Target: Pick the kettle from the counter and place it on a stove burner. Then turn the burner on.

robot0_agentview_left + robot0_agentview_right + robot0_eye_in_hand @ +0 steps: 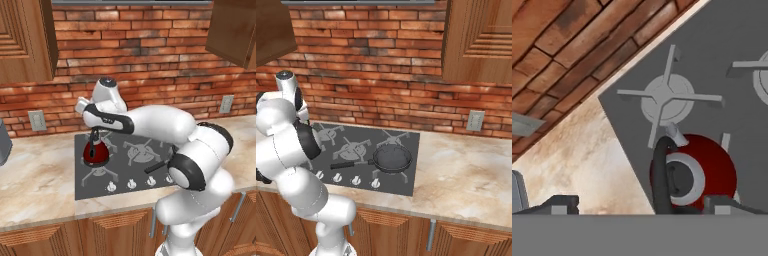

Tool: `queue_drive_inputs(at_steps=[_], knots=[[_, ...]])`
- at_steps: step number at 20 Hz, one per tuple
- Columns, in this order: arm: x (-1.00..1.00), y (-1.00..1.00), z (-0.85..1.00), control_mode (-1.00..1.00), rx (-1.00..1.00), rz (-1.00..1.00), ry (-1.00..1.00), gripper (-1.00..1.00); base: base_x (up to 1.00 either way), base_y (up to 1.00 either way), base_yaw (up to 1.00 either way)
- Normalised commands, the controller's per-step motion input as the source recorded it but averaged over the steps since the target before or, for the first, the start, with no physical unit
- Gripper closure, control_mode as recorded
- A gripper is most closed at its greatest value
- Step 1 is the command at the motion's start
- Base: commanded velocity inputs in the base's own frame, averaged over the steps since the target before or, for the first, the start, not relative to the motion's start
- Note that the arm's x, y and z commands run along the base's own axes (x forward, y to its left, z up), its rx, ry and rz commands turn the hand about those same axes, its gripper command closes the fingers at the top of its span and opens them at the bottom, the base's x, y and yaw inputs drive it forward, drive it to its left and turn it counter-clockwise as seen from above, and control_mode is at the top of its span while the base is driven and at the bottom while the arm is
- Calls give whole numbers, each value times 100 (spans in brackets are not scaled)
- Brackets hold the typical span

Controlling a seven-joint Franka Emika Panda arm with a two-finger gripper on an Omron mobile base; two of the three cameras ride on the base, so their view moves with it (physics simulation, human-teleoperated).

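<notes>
The dark-red kettle (95, 152) stands on the front-left burner of the dark grey cooktop (131, 167), its black handle arching up. My gripper (93, 132) hangs straight above it, pointing down. In the hand view the kettle (712, 172) lies just below the gripper (643, 204). The black handle (658, 175) and silver lid knob rise between the two fingertips (559, 202). The jaws stand wide apart, open, and touch neither side of the handle. The beige marble counter (35, 175) spreads to the left of the cooktop.
A black frying pan (392, 158) sits on the front-right burner with its handle pointing left. A row of knobs (131, 184) runs along the cooktop's front edge. A grey appliance (2, 142) stands at the counter's far left. The brick wall (150, 60) rises close behind.
</notes>
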Motion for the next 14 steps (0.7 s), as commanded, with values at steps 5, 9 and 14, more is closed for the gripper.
queue_drive_inputs(at_steps=[5, 9, 14], knots=[[-66, -57, -1, -100, 0, 0, 5, -100, 0, 0, 0], [-73, -74, -17, -100, 0, 3, 5, -100, 0, 0, 0], [-80, -53, -1, -100, 0, 14, 0, -100, 0, 0, 0]])
